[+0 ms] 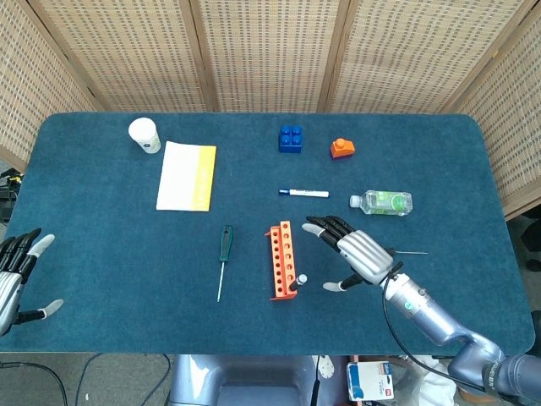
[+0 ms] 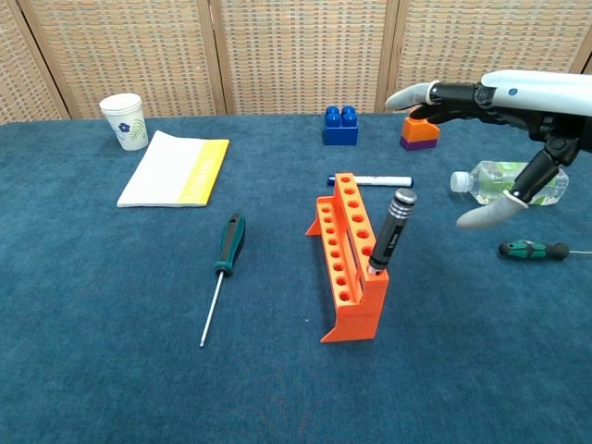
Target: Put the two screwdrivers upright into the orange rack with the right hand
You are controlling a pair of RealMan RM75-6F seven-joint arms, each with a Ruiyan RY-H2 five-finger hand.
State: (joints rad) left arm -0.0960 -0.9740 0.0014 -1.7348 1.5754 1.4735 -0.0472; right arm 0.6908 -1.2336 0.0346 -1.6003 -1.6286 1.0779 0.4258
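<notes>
- Right robot hand (image 2: 495, 120) spread, holding nothing, hovering between orange rack (image 2: 350, 259) and bottle (image 2: 509, 180).
- Left robot hand (image 1: 17, 275) spread, idle at desk (image 1: 101, 245) edge.
- One black-handled screwdriver (image 2: 390, 231) already in rack's near-end hole, leaning a bit off vertical.
- Two green-handled screwdrivers flat on desk: short one (image 2: 532, 249) just right of hand, long one (image 2: 222, 270) left of rack.
- Likely next: move back left toward rack. Judgement only.
- Approach from above, pinch handle not shaft, lift clear before rotating tip down.
- Pick a free hole away from seated driver; avoid knocking it or tipping rack.
- Watch bottle close behind.
</notes>
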